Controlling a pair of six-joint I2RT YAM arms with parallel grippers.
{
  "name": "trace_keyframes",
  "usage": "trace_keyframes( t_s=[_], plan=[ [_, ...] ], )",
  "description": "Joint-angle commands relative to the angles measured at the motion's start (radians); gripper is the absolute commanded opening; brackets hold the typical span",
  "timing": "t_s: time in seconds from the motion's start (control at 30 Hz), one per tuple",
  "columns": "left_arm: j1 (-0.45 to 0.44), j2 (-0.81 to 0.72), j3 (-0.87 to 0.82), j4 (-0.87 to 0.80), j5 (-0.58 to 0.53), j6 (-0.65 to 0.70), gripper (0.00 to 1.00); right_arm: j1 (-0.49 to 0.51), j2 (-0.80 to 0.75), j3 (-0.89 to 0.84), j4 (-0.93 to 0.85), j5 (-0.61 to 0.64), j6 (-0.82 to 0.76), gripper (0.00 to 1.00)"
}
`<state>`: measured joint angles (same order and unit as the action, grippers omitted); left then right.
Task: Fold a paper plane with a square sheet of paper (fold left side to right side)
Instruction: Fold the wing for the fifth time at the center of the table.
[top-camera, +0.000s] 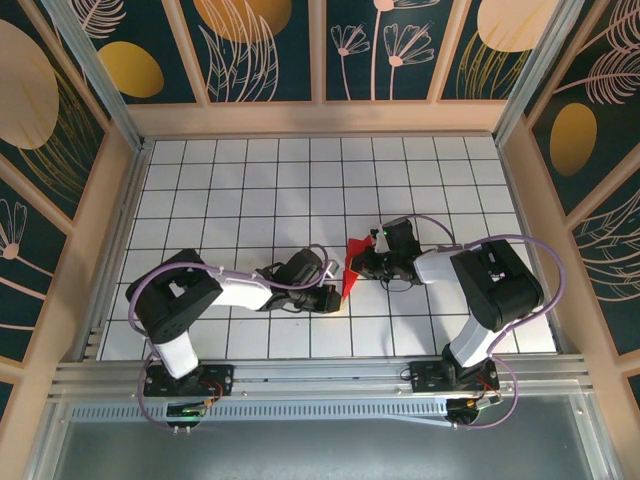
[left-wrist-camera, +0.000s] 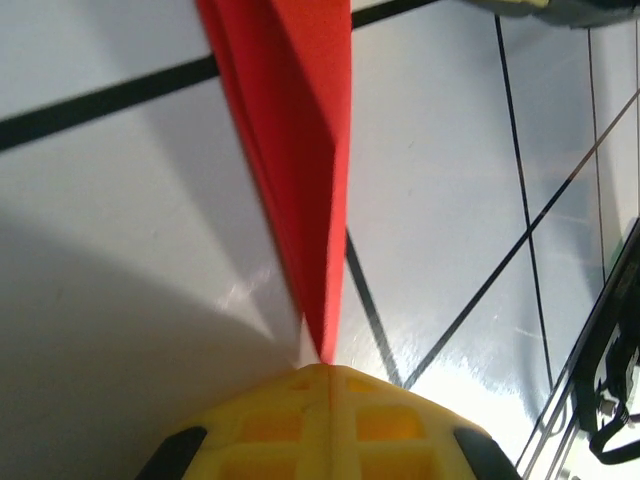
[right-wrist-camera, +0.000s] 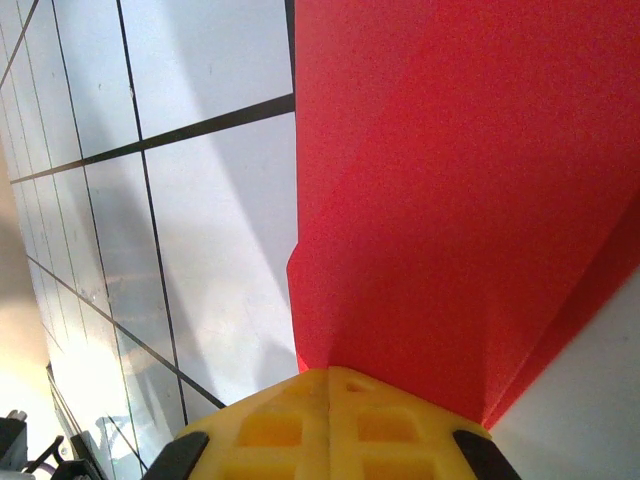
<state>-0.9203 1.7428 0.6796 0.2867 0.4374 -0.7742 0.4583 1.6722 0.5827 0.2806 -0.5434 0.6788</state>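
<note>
The red paper (top-camera: 352, 268) is a folded, creased shape lying between my two grippers near the middle of the table. My left gripper (top-camera: 337, 297) is shut, its fingertips at the paper's lower narrow end; in the left wrist view the red paper (left-wrist-camera: 295, 140) runs as a slim pointed strip from the closed yellow fingertips (left-wrist-camera: 327, 372) upward. My right gripper (top-camera: 362, 262) is shut and presses down on the wider upper end. In the right wrist view the red paper (right-wrist-camera: 460, 200) spreads broad above the closed yellow fingertips (right-wrist-camera: 330, 378), with a crease at its right.
The white gridded table (top-camera: 240, 190) is walled by a wooden frame (top-camera: 320, 118) at the back and sides. A metal rail (top-camera: 320, 375) carrying both arm bases runs along the near edge.
</note>
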Motion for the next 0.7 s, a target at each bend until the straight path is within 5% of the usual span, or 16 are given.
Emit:
trace_keyframes(
  t_s=[0.0,0.27,0.67],
  plan=[
    [0.004,-0.055,-0.044,-0.077,0.001,0.031,0.0,0.019,0.069,-0.035,-0.169,0.096,-0.033,0.0],
    [0.079,-0.137,-0.021,-0.008,0.05,-0.01,0.0,0.024,0.062,-0.029,-0.174,0.097,-0.03,0.0],
    [0.051,0.052,0.195,0.0,0.143,0.056,0.0,0.027,0.065,-0.032,-0.167,0.099,-0.02,0.0]
  ],
)
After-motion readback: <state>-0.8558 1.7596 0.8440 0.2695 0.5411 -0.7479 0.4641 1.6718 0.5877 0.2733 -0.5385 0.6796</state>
